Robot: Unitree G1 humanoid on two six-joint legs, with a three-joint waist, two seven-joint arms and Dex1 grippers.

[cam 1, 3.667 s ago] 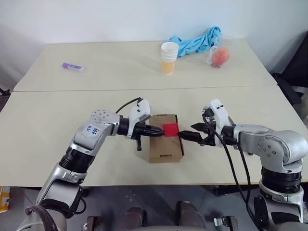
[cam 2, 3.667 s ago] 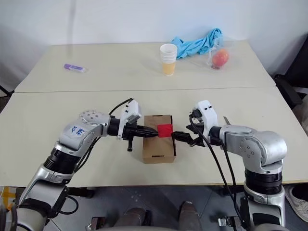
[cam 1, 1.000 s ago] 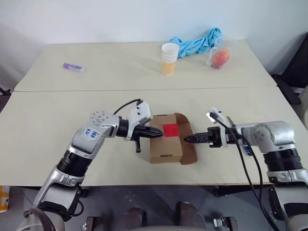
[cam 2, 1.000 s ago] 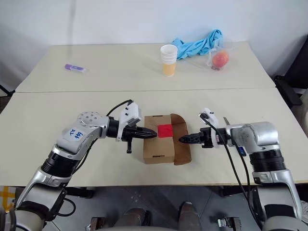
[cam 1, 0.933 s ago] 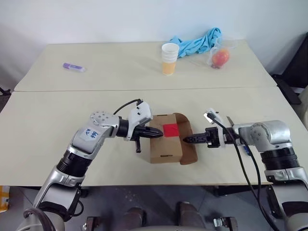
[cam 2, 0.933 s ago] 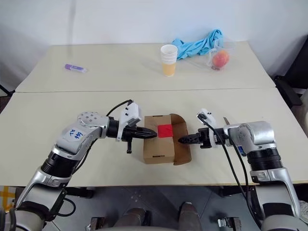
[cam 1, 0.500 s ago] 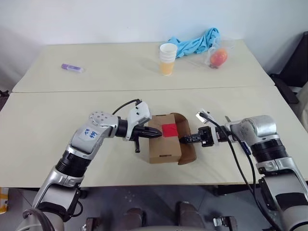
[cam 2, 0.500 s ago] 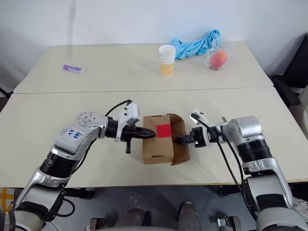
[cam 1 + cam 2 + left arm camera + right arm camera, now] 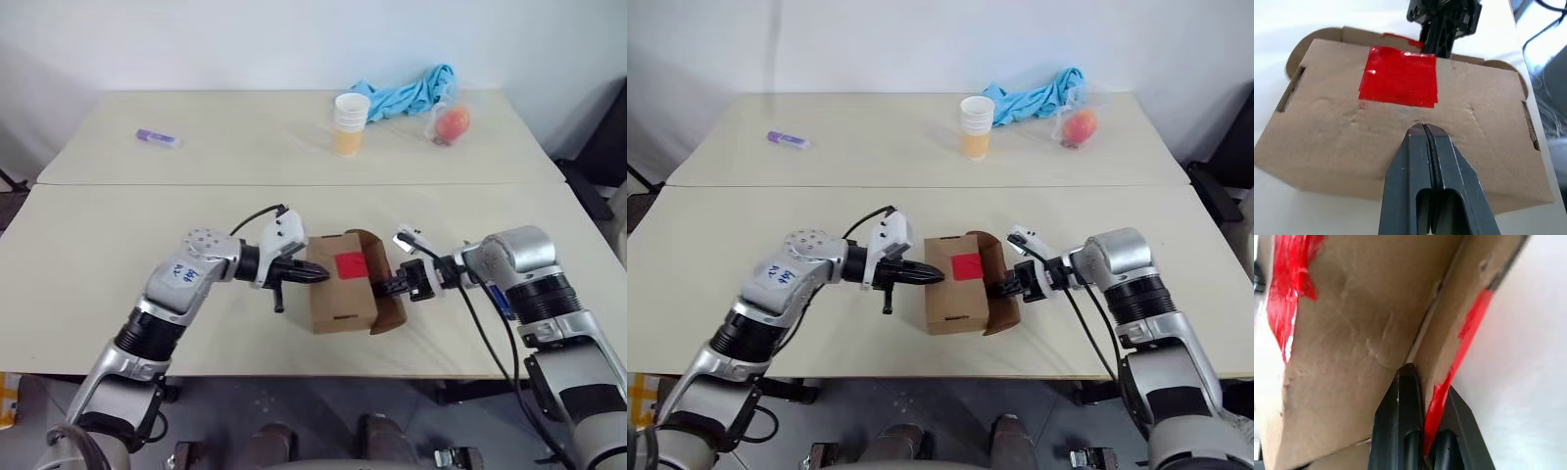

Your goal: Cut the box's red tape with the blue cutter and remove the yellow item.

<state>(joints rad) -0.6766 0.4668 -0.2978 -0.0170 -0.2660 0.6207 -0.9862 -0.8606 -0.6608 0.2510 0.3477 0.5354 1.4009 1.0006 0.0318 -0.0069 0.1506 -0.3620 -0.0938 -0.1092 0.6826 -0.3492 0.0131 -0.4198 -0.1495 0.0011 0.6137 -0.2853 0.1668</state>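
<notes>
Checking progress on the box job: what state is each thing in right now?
box: on the near table, right flap swung open.
red tape: cut, a strip left on the opened flap.
left gripper: jaws shut, tip pressed on the box top.
right gripper: jaws shut on the flap's edge.
paper cup: upright, orange band around its lower part.
</notes>
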